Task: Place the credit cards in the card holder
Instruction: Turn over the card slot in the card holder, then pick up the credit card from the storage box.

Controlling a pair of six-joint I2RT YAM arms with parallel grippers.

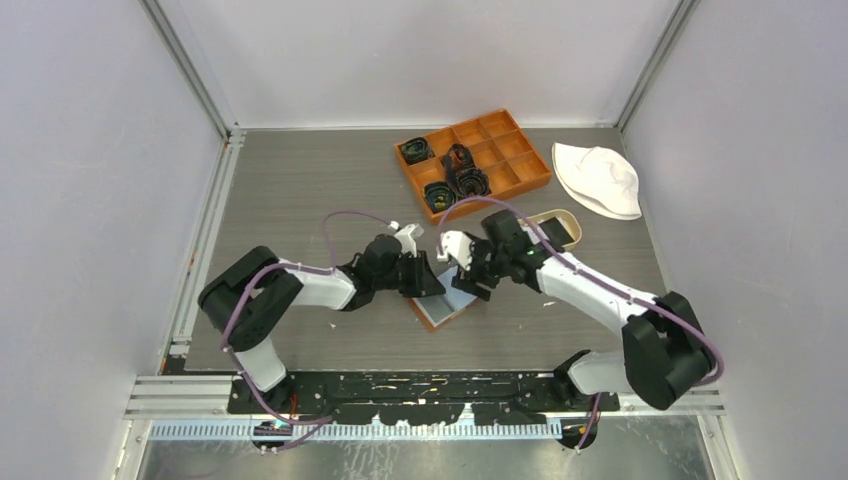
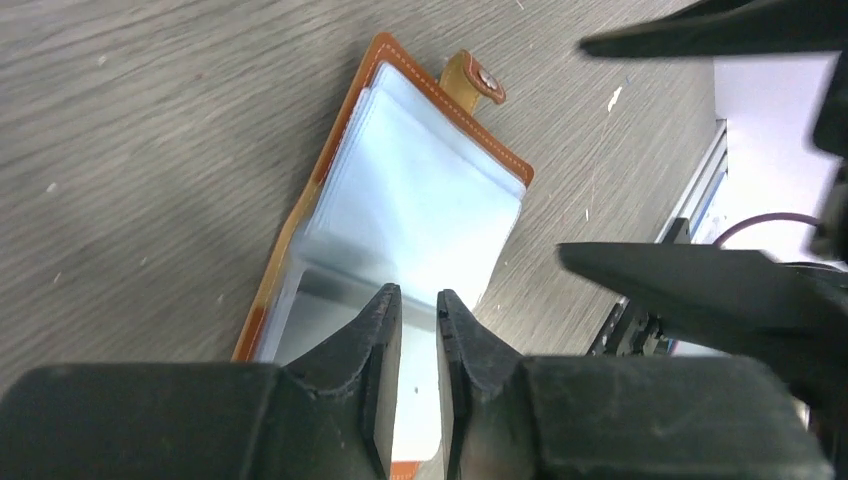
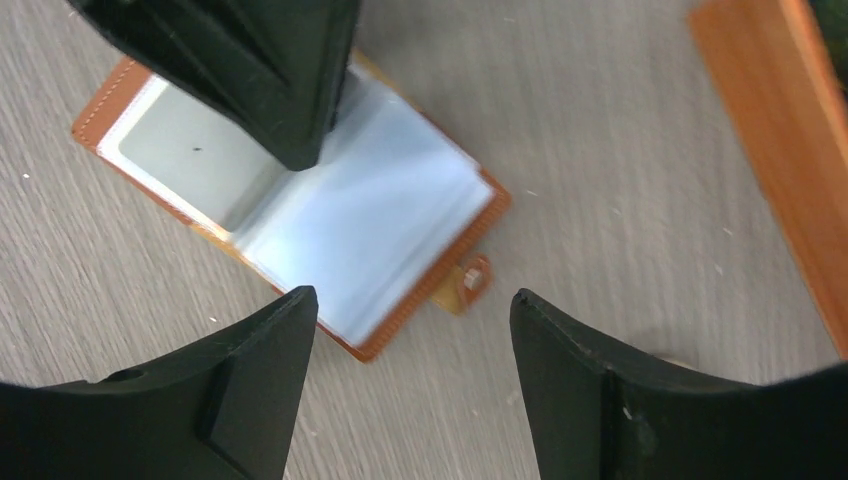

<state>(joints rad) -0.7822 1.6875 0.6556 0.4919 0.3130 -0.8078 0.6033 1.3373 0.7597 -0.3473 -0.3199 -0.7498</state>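
**Open card holder under both grippers; the likely card supply on the right arm's side**

Read left to right in the overhead view. My left gripper (image 2: pixel 412 305) hangs low over the grey wood-grain table (image 1: pixel 300 200), its jaws drawn in to a narrow slit. Pale plastic shows through the slit, and I cannot tell whether a clear leaf is nipped there or merely lies below.

Directly beneath is the small brown leather card holder (image 2: pixel 430 190), lying open and flat with its clear plastic sleeves (image 3: pixel 370 220) facing up. In my left wrist view its long axis runs from 7 o'clock to 1 o'clock, away from my fingertips. The tan snap tab (image 2: pixel 487 80) is at the far, 1 o'clock end.

My right gripper (image 3: pixel 410 300) hovers just beside the left, jaws wide and holding nothing. In its own view the holder lies toward 10 o'clock, with the long axis running from 10 to 4 o'clock and the tab end between my fingers.

No credit card shows in either gripper.

In the overhead view a beige oval tray (image 1: pixel 550 213) sits at about 2 o'clock from my right gripper, near it and well apart from my left. A dark flat thing (image 1: pixel 562 232) lies in it, too small to call a card. If it is one, my right arm is the nearer to fetch it.
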